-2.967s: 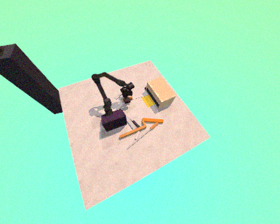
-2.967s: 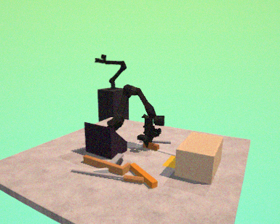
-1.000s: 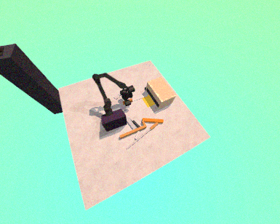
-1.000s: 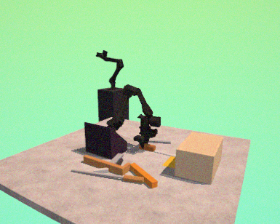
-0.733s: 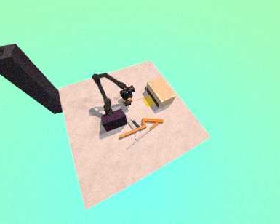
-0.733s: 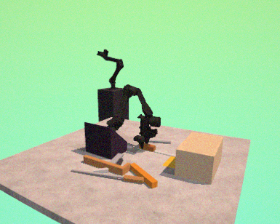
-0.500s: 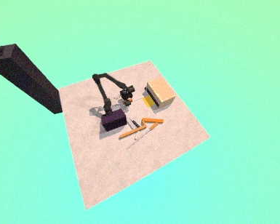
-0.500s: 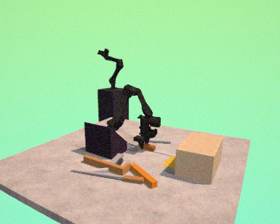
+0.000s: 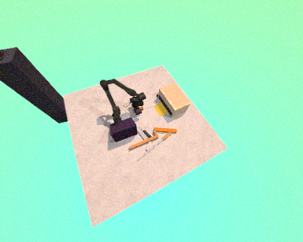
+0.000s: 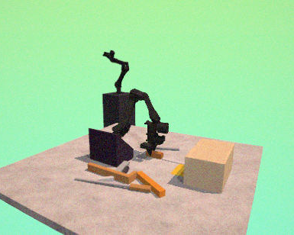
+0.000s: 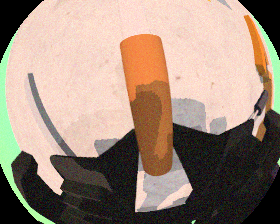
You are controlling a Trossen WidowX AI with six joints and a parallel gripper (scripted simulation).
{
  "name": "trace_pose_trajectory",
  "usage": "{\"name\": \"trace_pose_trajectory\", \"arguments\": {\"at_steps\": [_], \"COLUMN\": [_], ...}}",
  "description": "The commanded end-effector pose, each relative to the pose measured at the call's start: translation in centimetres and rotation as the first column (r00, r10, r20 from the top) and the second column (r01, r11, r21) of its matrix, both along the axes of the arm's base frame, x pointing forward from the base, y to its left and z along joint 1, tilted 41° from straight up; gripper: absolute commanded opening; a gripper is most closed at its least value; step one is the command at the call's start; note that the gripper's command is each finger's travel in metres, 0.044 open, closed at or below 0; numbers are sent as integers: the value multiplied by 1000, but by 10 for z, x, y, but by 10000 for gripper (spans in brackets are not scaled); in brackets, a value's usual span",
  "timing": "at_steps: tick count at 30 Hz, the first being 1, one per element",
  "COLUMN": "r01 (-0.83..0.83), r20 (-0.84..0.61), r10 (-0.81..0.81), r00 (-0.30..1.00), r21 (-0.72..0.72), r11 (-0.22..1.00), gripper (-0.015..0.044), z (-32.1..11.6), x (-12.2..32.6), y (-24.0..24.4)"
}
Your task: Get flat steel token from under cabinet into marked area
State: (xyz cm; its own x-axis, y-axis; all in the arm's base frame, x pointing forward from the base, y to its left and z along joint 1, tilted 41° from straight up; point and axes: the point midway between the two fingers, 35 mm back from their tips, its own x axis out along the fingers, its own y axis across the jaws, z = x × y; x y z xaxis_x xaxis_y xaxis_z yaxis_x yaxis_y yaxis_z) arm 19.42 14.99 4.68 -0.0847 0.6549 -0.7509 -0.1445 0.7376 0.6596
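The tan cabinet [image 9: 175, 94] [image 10: 209, 152] stands on the table, with a dark band low on its front in the top view. The yellow marked area [image 9: 160, 109] [image 10: 178, 170] lies in front of it. I cannot make out the steel token in any view. My gripper [image 11: 152, 129] is low over the table, short of the yellow area, and shut on the orange handle [image 9: 141, 108] [image 10: 156, 155] [image 11: 143, 65] of a thin-rod tool. The handle runs forward between the fingers. Its thin rod points toward the cabinet and is very faint in the wrist view.
A grey bar [image 10: 171, 149] [image 11: 37, 105] lies beside the gripper. Angled orange bars [image 9: 165, 130] [image 10: 108, 171] lie nearer the dark arm base [image 9: 123, 130] [image 10: 105, 146], beside another orange-handled [image 9: 168, 135] [image 10: 140, 188] rod tool. A second arm stands on a tall dark pedestal [image 9: 25, 78] [image 10: 112, 108].
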Motion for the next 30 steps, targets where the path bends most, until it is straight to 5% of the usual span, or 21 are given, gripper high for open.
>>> {"name": "trace_pose_trajectory", "arguments": {"at_steps": [1, 3, 30], "r01": [-2, -2, -4], "r20": [1, 1, 2], "r10": [2, 2, 4], "r00": [1000, 1000, 1000], "r21": [0, 0, 2], "r11": [1000, 1000, 1000], "gripper": [32, 0, 0], "z": [0, 0, 2], "x": [0, 0, 28], "y": [0, 0, 4]}}
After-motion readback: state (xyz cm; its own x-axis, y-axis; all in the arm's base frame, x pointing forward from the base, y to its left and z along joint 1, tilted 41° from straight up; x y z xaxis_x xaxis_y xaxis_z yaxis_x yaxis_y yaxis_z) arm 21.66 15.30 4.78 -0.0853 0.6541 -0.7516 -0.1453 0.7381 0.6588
